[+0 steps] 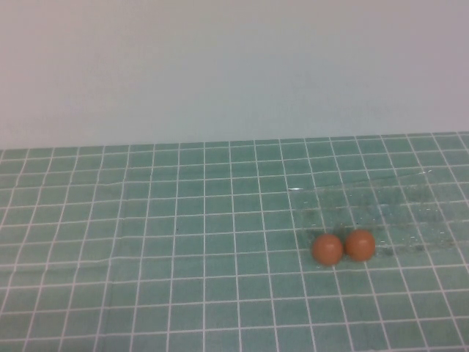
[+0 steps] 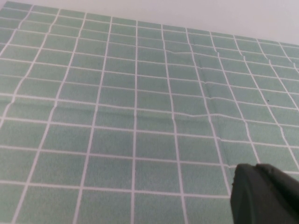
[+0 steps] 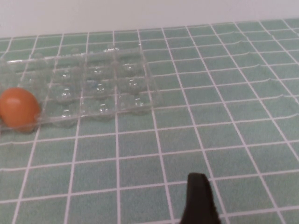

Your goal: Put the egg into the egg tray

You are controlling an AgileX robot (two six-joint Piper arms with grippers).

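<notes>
Two orange-brown eggs lie side by side at the near left corner of the clear egg tray (image 1: 388,209). The right one, the egg (image 1: 360,245), is deeper orange; its paler, rounder twin (image 1: 327,248) is just to its left. I cannot tell whether either sits in a cup or just beside the tray's edge. The right wrist view shows the tray (image 3: 98,79) with empty cups and one egg (image 3: 18,108) at its edge. Neither arm shows in the high view. My left gripper (image 2: 258,167) is over bare cloth, its dark tips together and empty. My right gripper (image 3: 197,179) hangs over the cloth, well away from the tray.
A green cloth with a white grid (image 1: 176,242) covers the table and is slightly wrinkled. A plain pale wall (image 1: 234,66) stands behind the table's far edge.
</notes>
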